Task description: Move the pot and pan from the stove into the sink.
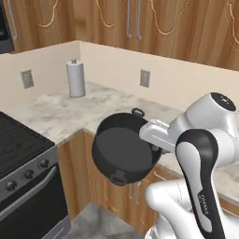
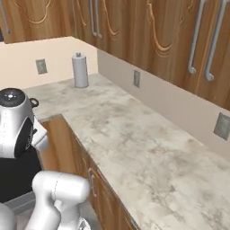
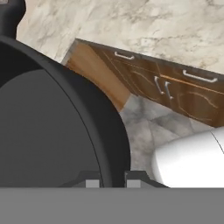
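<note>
The gripper (image 3: 111, 180) is clenched on the rim of the pot (image 1: 123, 147): in the hand view its two dark fingertips (image 3: 92, 181) straddle the pot's wall at the bottom edge, one inside and one outside. In the left base view the grip sits at about 3 o'clock on the pot's rim.

The pot hangs in the air, tipped so its mouth faces the left base camera and its dark inside shows. One loop handle points to 1 o'clock, the other to 6 o'clock. It hangs in front of the counter's edge and the wooden cabinets (image 1: 79, 172) below, touching neither, with the grey floor (image 1: 100, 224) under it.

The stove (image 1: 21, 154) lies at 9 o'clock from the pot, near but apart; the part of its grates in view is bare, and knobs line its silver front.

The marble counter (image 2: 134, 143) wraps the corner behind the pot. A paper towel roll (image 1: 75, 78) stands upright on it at 11 o'clock from the pot, close to the wall. Wall outlets (image 1: 145, 78) sit on the backsplash, and wooden upper cabinets (image 2: 148, 31) with bar handles hang above.
</note>
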